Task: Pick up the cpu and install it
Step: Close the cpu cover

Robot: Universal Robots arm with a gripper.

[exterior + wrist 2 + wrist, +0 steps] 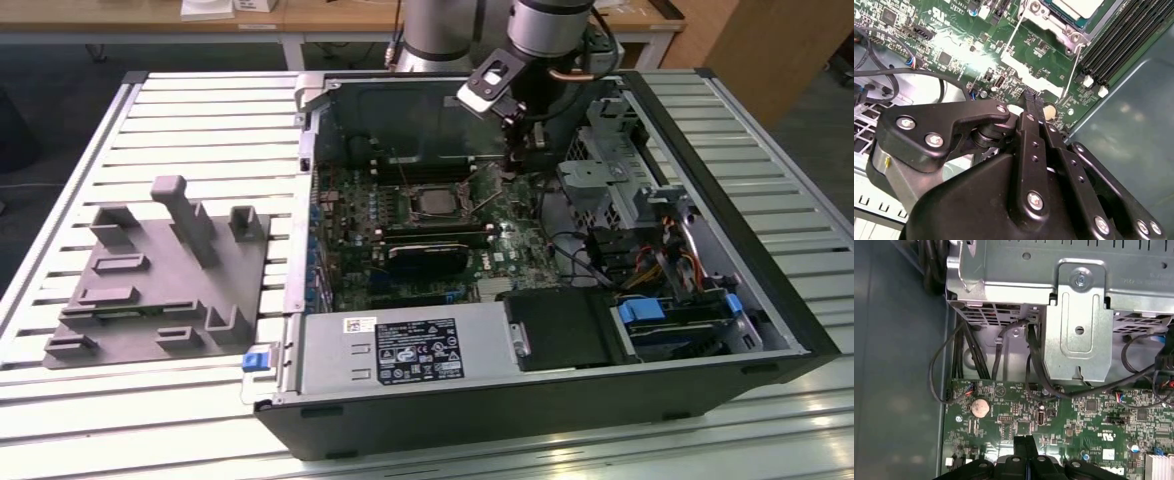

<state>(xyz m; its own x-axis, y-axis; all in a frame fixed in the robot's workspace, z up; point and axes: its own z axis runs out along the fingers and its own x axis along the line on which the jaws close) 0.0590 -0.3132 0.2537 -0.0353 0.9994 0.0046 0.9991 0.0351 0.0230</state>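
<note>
The cpu (434,203) lies flat in the motherboard socket in the middle of the open computer case, its silver top showing. The second wrist view catches a corner of the cpu (1079,6) inside the metal socket frame. My gripper (518,170) hangs inside the case, to the exterior view's right of the socket and apart from the cpu. Both wrist views show its black fingers pressed together, shut, with nothing between them: the gripper (1033,97) hovers just over the green board (1004,415) near the case wall, and the gripper (1026,440) points at the board's edge.
A thin wire socket lever (1013,36) runs between the socket and my fingers. A metal drive cage (1079,315) with black cables stands close by. Memory slots (1119,40) flank the socket. A grey fixture block (160,280) sits on the slatted table at the exterior view's left.
</note>
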